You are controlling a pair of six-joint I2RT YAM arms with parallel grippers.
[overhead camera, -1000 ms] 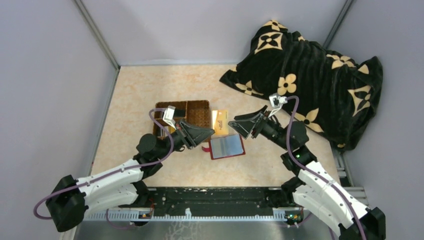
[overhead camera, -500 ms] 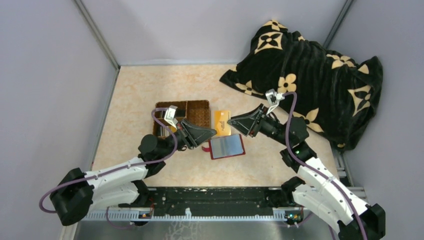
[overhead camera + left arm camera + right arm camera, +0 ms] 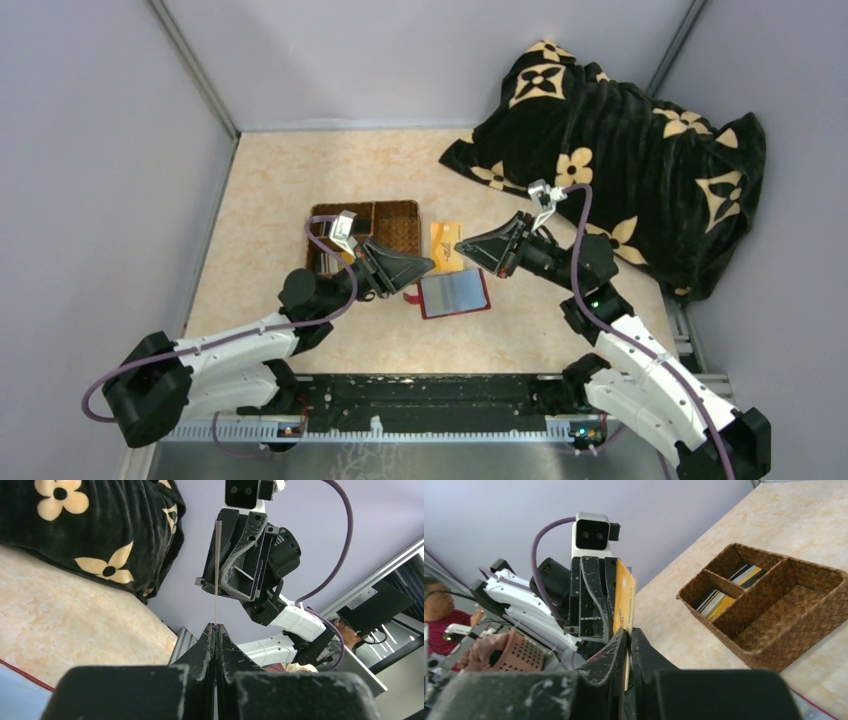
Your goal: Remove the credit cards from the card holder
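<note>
An orange-yellow credit card [image 3: 446, 248] hangs upright above the table between my two grippers. My left gripper [image 3: 428, 265] is shut on its left edge and my right gripper [image 3: 461, 245] is shut on its right edge. The left wrist view shows the card edge-on as a thin line [image 3: 217, 575] rising from my left gripper [image 3: 215, 626]. In the right wrist view its orange face [image 3: 624, 592] stands above my right gripper [image 3: 628, 631]. The red card holder [image 3: 455, 293] lies open on the table just below, clear pockets up.
A brown wicker divided basket [image 3: 365, 205] sits left of the card, under my left arm. Its small compartments hold striped and yellow cards [image 3: 724, 600]. A black blanket with tan flowers [image 3: 620, 150] fills the back right. Grey walls close in the table.
My right gripper has closed from wide open onto the card's right edge. My left gripper has kept its grip, and the card has barely moved.
</note>
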